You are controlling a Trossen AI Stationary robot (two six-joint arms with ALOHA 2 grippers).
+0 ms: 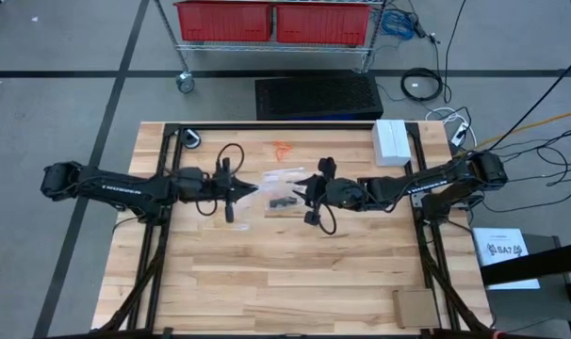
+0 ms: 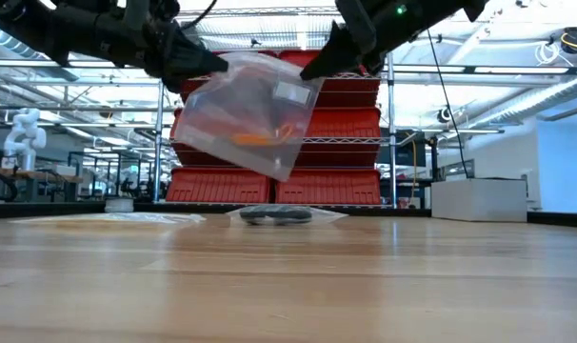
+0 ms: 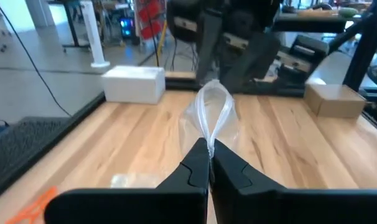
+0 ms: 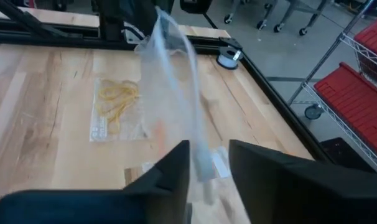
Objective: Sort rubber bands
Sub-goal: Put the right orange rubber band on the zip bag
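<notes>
We saw the left gripper [image 3: 208,163] clamped on one edge of a clear bag [image 2: 248,112] held above the table [image 1: 295,273]; orange rubber bands [image 2: 262,136] sat inside it. Black rubber bands [image 2: 275,216] lay bagged beneath. The right gripper [image 4: 208,163] stood apart around the bag's far edge, perhaps barely touching.

Grey concrete floor [image 1: 69,113] marked with dark tape lines; chrome wire shelving rack on castors [image 1: 187,47] holding red plastic bins [image 1: 271,21]; black ribbed mat [image 1: 318,96] beside the light wooden plank table [image 1: 285,273]; tangled black cables [image 1: 422,85]; bright ceiling light strips [image 2: 517,86] overhead.
</notes>
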